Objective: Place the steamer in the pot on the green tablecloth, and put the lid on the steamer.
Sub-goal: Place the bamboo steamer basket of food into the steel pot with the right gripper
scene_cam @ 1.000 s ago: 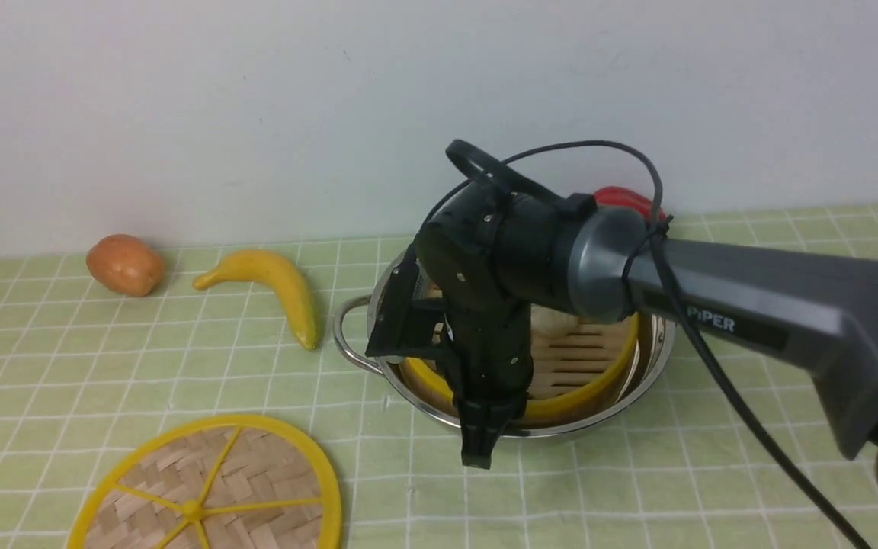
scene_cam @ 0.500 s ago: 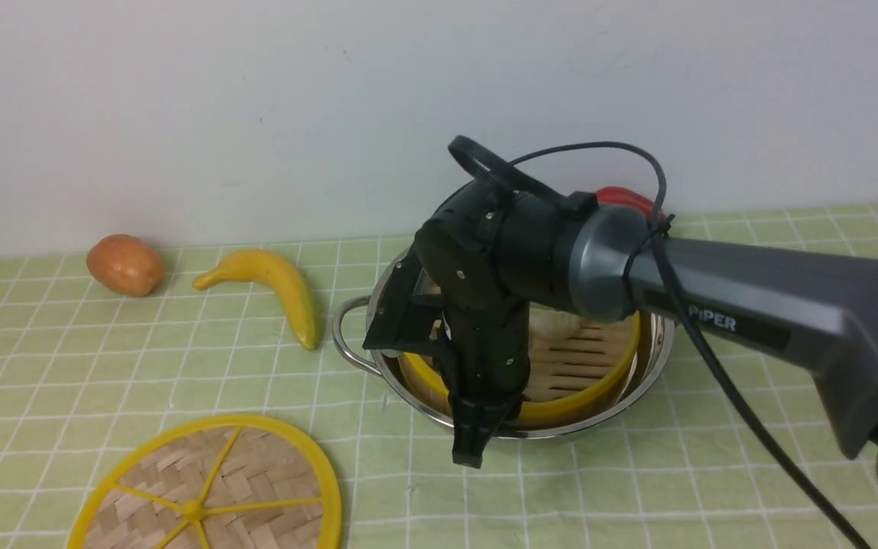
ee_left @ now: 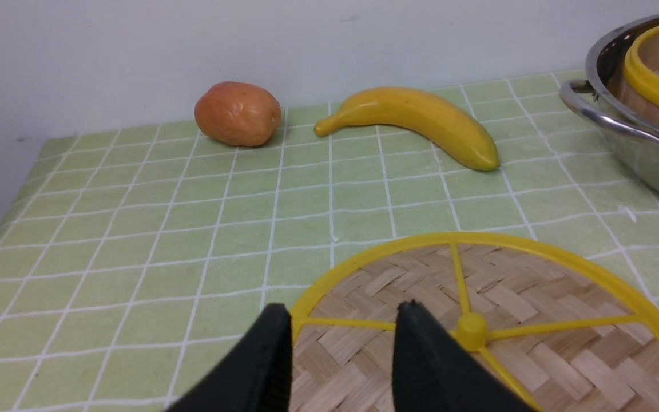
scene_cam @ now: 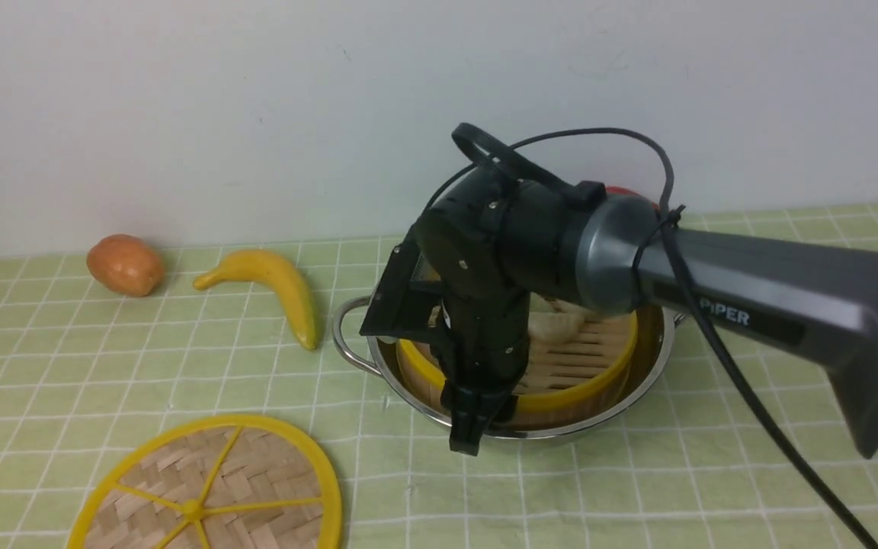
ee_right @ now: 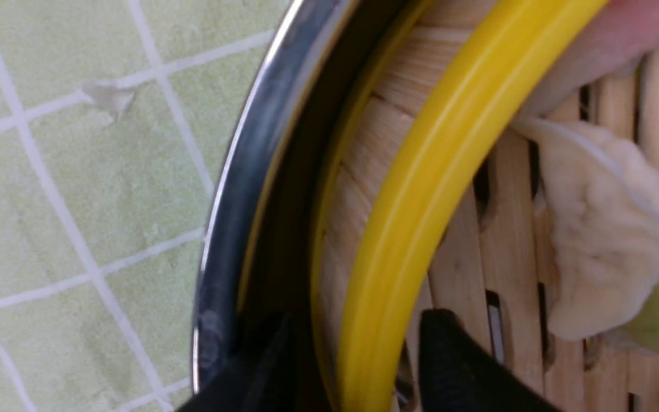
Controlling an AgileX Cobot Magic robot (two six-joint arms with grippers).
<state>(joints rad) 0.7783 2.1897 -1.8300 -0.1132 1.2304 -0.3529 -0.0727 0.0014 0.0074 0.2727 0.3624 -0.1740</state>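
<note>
Soft, even light is falling from overhead, leaving the wall (scene_cam: 180,114) pale and flat. Only faint shadows are pooling under the banana (scene_cam: 275,284) and the potato (scene_cam: 125,264) near the far edge of the green tablecloth (scene_cam: 65,358). The pot (ee_right: 238,189) is throwing a bright streak of glare off its steel rim. The right wrist view is smearing with close-range blur, while the front view is looking slightly hazy.
</note>
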